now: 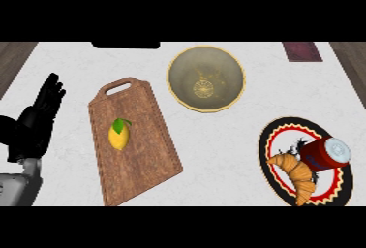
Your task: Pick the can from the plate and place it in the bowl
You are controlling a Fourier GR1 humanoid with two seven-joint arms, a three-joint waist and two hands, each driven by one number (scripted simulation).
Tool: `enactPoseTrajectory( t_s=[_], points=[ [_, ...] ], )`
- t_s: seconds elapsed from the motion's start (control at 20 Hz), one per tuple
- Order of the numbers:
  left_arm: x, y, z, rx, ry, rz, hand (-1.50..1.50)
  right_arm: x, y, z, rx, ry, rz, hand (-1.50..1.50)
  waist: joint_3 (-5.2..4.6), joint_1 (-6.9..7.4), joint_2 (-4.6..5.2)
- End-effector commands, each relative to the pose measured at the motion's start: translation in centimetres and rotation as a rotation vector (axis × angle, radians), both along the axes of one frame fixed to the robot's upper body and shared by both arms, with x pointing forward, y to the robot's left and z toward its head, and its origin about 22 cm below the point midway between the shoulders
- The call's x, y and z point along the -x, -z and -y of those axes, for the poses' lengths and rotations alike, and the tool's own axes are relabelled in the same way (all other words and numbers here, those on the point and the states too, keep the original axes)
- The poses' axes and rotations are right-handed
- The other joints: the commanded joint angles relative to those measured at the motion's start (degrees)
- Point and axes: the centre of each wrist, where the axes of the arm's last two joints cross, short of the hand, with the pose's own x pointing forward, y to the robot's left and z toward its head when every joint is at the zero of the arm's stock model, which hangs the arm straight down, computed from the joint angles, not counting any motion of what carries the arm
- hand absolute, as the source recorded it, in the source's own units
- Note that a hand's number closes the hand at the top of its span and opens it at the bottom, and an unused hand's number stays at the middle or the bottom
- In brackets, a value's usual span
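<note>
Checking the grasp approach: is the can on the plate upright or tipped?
Upright. The red cylindrical can stands upright on the round patterned plate, its pale end face pointing up.

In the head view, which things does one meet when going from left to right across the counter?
Left hand → cutting board with the lemon on it → bowl → plate carrying croissant, then can.
</note>
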Motion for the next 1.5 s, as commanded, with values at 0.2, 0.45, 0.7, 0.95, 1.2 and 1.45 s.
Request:
enactPoseTrajectory(
  t_s=[0.2,0.45,0.7,0.95,1.2,1.45],
  points=[
    [-0.5,-0.8,0.4,0.012,0.013,-0.011,0.00,-2.4,2.5,-3.5,0.151,-0.094,-0.191,-1.50,0.05,-0.08,0.02],
    [-0.2,0.0,-0.2,0.021,0.003,-0.018,0.00,-2.4,6.8,-6.4,0.329,-0.137,-0.282,-1.50,0.06,0.17,0.06],
    [-0.3,-0.3,0.6,0.009,0.002,-0.011,0.00,-2.1,7.8,-5.0,0.422,-0.145,-0.333,-1.50,0.07,-0.63,-0.08],
    [0.2,0.3,0.4,0.001,-0.004,-0.021,0.00,-2.8,9.4,-6.8,0.392,-0.147,-0.175,-1.50,0.06,-0.90,-0.14],
    [0.8,-0.4,-2.0,-0.003,-0.032,0.008,0.00,-1.4,9.9,-7.8,0.382,-0.134,-0.091,-1.50,0.04,-1.29,-0.30],
    [1.2,-0.5,0.3,-0.001,0.002,0.000,0.00,-1.9,12.7,-7.5,0.406,-0.144,-0.190,-1.50,0.05,-0.91,-0.22]
  ],
)
